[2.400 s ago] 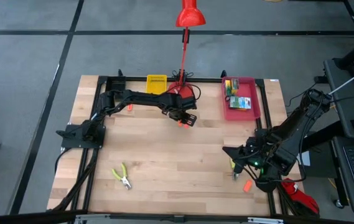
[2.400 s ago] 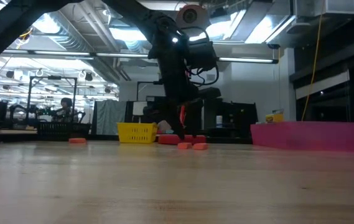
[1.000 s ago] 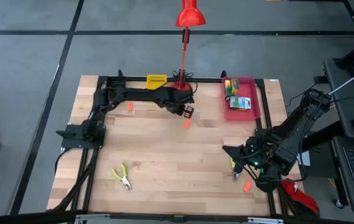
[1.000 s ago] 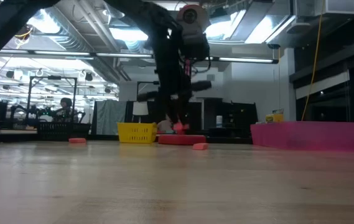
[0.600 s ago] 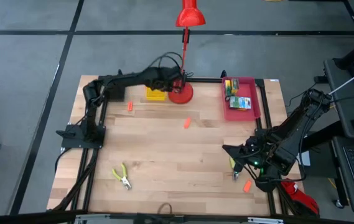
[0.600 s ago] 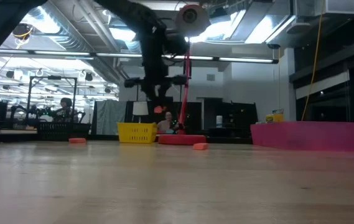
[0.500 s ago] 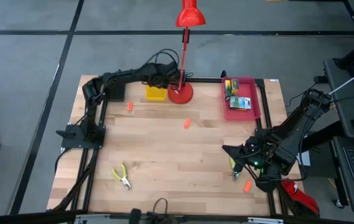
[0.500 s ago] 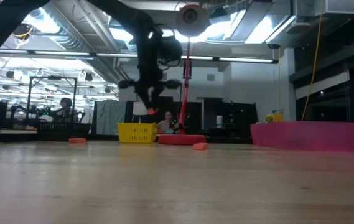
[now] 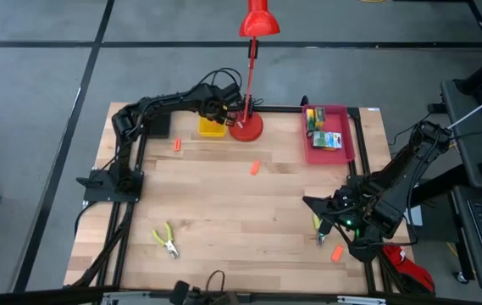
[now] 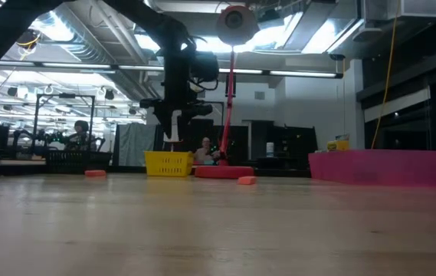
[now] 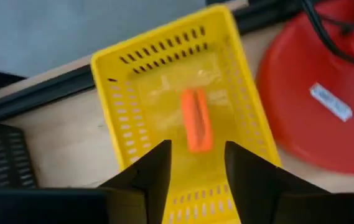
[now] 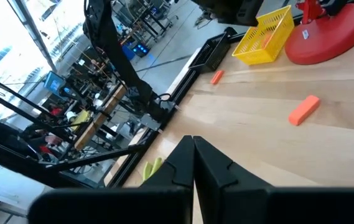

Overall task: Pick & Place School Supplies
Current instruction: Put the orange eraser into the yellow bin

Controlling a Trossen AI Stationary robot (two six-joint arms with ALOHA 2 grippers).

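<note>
left gripper (image 11: 196, 177) fingers apart, empty, over yellow tray (image 11: 130, 115) | orange piece (image 11: 196, 120) dead ahead at 12 o'clock, long axis 12-to-6 | right gripper (image 12: 193, 163) pinched together, well apart

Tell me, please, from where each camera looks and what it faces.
High: overhead, facing down at the wooden table and both arms.
Low: at tabletop height, looking level toward the room; left arm shows.
Left wrist: above the yellow plastic basket; own open left hand shows.
Right wrist: across the table; shut right hand shows.
All four share the basket.
</note>
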